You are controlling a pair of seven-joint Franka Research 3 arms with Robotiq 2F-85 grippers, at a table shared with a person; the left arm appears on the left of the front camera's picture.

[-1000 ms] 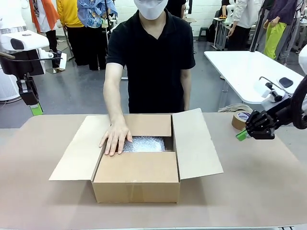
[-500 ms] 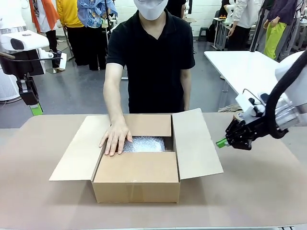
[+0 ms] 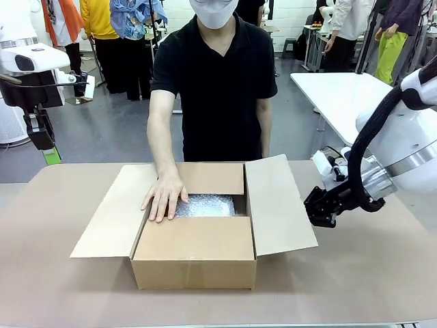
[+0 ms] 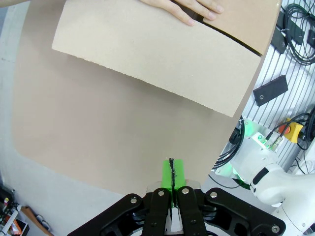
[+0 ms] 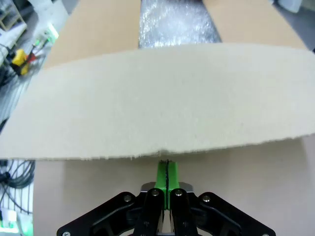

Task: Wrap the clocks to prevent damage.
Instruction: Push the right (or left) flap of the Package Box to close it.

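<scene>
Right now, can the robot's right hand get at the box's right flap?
Probably yes: the right hand, shut, sits just at the right flap's outer edge, with nothing between them.

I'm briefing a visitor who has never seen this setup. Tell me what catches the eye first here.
A cardboard box stands mid-table with its side flaps spread. A person's hand lies flat near its far left corner, and silvery bubble wrap shows in the gap on top. The right gripper, shut, points at the outer edge of the right flap. The left gripper, also shut, hangs at the far left, clear of the box.
</scene>
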